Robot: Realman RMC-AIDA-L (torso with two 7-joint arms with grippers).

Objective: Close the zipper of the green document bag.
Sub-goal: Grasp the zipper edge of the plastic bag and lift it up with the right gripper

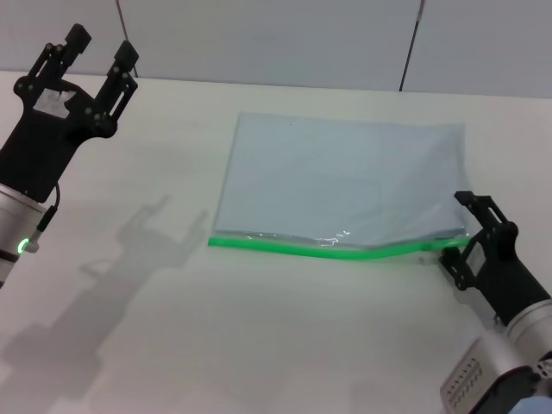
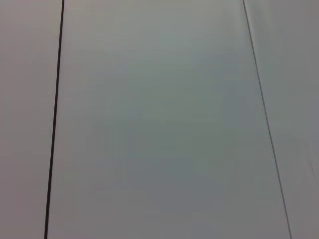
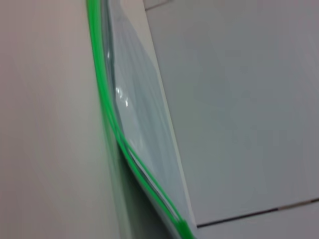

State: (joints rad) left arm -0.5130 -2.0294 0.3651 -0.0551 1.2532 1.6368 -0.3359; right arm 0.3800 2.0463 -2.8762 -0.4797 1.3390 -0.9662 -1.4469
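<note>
The green document bag [image 1: 336, 177] lies flat mid-table, pale blue-grey and translucent. Its bright green zipper [image 1: 293, 247] runs along the near long edge and bows up toward the right end. My right gripper [image 1: 461, 233] sits at that right end, open, with one finger on each side of the bag's corner. In the right wrist view the zipper [image 3: 107, 109] runs away along the bag [image 3: 144, 129], and its two green strips stand apart close to the camera. I cannot make out the slider tab. My left gripper [image 1: 101, 47] hangs open, raised at the far left, well away from the bag.
The white table [image 1: 172, 328] stretches bare to the left of and in front of the bag. A grey panelled wall [image 1: 276, 34] rises behind the table's far edge. The left wrist view shows only the wall panels [image 2: 159, 119].
</note>
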